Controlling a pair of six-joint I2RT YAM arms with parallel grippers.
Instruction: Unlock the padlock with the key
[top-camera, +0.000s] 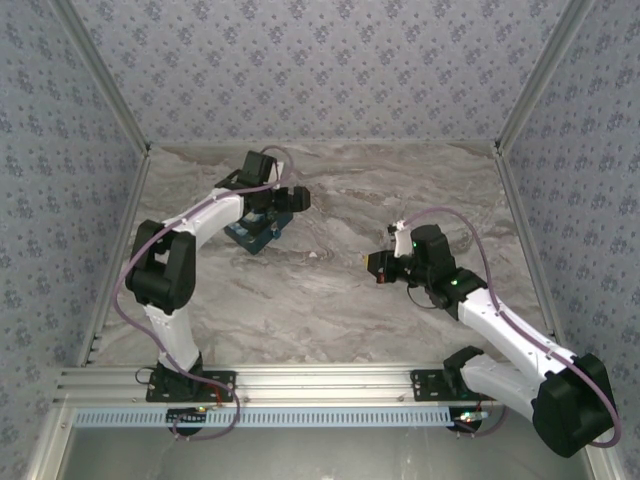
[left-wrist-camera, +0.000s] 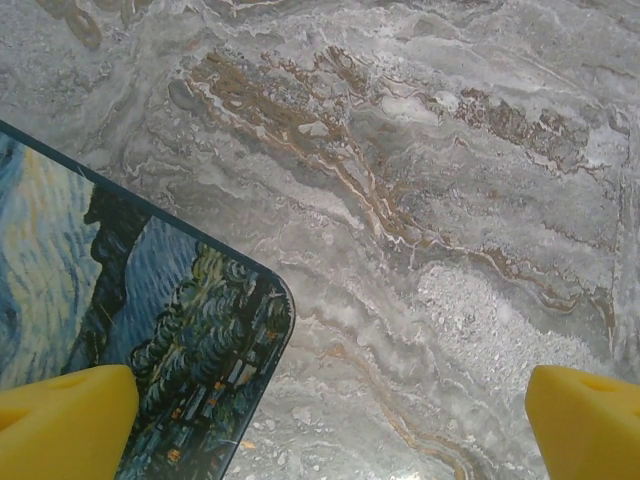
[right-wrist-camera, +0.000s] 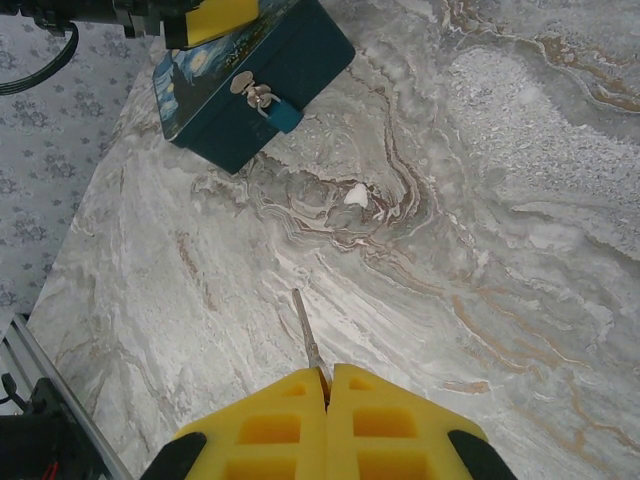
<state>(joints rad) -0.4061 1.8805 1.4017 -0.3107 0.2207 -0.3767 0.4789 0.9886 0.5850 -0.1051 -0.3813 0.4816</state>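
Marble counter (top-camera: 330, 300): key (right-wrist-camera: 308, 335) not yet at padlock (right-wrist-camera: 283, 117).
Right tool (right-wrist-camera: 327, 385) clamps the key, blade forward; left tool (left-wrist-camera: 325, 420) stands open over the painted box (right-wrist-camera: 300, 60). Padlock hangs on its front hasp, well apart: align blade with keyway, advance slowly.

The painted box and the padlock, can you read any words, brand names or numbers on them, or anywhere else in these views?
None.
The painted box shows only a starry-night picture, no lettering.
The padlock is too small to show any marking.
The wallpaper has only a repeated motif.
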